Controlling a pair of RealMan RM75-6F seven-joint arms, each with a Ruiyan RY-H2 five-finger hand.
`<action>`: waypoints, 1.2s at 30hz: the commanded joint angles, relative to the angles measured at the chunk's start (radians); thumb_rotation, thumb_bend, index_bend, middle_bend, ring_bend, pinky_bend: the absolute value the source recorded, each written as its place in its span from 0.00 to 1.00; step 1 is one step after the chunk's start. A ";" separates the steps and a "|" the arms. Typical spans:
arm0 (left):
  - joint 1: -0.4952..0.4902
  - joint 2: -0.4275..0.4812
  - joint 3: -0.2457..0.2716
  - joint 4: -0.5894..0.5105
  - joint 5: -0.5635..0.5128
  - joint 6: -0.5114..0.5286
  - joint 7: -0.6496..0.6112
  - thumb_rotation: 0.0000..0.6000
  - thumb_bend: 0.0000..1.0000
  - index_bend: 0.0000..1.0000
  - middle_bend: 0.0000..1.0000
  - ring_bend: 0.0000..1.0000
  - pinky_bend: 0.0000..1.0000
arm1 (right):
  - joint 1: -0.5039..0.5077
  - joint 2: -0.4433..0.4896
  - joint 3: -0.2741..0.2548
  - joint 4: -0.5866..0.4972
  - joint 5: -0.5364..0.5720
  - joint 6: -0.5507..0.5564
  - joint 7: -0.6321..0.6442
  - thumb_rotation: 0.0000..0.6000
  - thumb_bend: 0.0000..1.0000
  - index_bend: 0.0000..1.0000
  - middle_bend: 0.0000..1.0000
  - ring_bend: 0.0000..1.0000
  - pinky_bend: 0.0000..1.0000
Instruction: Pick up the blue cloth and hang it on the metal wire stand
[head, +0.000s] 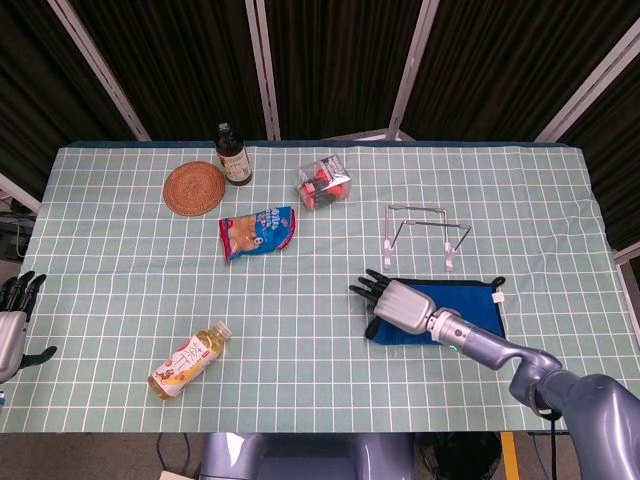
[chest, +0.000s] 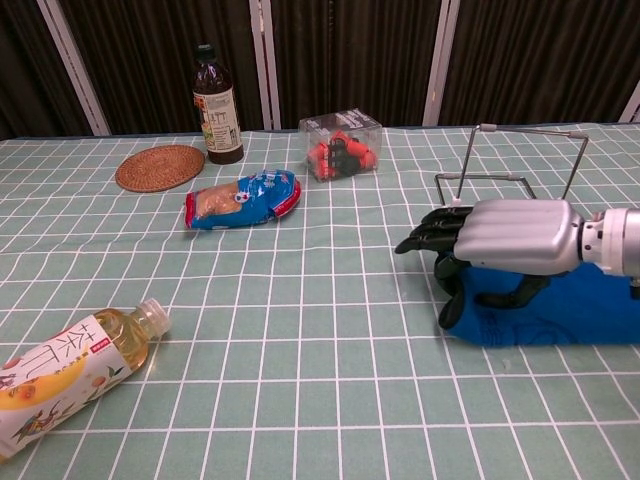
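Observation:
The blue cloth (head: 470, 305) lies flat on the checked tablecloth at the right front, just in front of the metal wire stand (head: 425, 228). My right hand (head: 395, 303) rests palm-down on the cloth's left edge with its fingers stretched out to the left. In the chest view the right hand (chest: 500, 238) has its index finger pointing down at the left end of the cloth (chest: 570, 310), and the stand (chest: 520, 150) rises behind it. My left hand (head: 12, 318) hangs off the table's left edge, fingers apart and holding nothing.
A dark glass bottle (head: 233, 155) and a woven coaster (head: 194, 188) stand at the back left. A blue snack pack (head: 257, 231) and a clear box (head: 324, 182) lie mid-table. A tea bottle (head: 188, 360) lies on its side at the front left.

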 joint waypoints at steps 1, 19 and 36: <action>0.000 0.000 0.000 0.000 0.000 0.000 0.001 1.00 0.00 0.00 0.00 0.00 0.00 | -0.003 0.001 -0.002 0.003 -0.001 0.005 0.006 1.00 0.44 0.49 0.02 0.00 0.00; -0.002 -0.002 0.002 -0.001 0.001 -0.003 0.003 1.00 0.00 0.00 0.00 0.00 0.00 | -0.021 -0.010 -0.011 0.039 -0.007 0.035 0.037 1.00 0.59 0.75 0.04 0.00 0.00; 0.004 0.011 0.008 -0.015 0.026 0.010 -0.022 1.00 0.00 0.00 0.00 0.00 0.00 | -0.072 0.095 0.057 -0.072 0.058 0.166 0.098 1.00 0.60 0.75 0.05 0.00 0.04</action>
